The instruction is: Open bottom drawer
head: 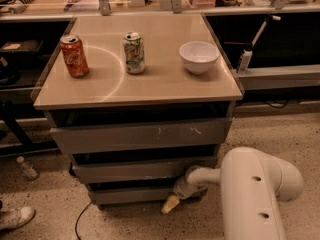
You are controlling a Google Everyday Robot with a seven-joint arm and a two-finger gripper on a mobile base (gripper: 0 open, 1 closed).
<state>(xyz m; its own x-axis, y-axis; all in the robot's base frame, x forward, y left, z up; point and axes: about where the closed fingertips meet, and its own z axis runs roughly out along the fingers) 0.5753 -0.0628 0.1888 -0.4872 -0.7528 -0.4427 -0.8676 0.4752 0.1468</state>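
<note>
The bottom drawer [132, 195] is the lowest grey slat front of the cabinet, just above the floor, and it looks closed. Above it are the plain middle drawer front [140, 169] and the top front with white scratch marks [145, 135]. My white arm [255, 189] reaches in from the lower right. My gripper [170, 203] is at the bottom drawer's right end, its pale tip pointing down-left toward the floor.
On the cabinet top [165, 86] stand an orange can [74, 55], a green-white can [134, 52] and a white bowl [199, 56]. A bottle [27, 167], a shoe [15, 218] and a cable [80, 224] lie on the floor at left. A shelf stands at right.
</note>
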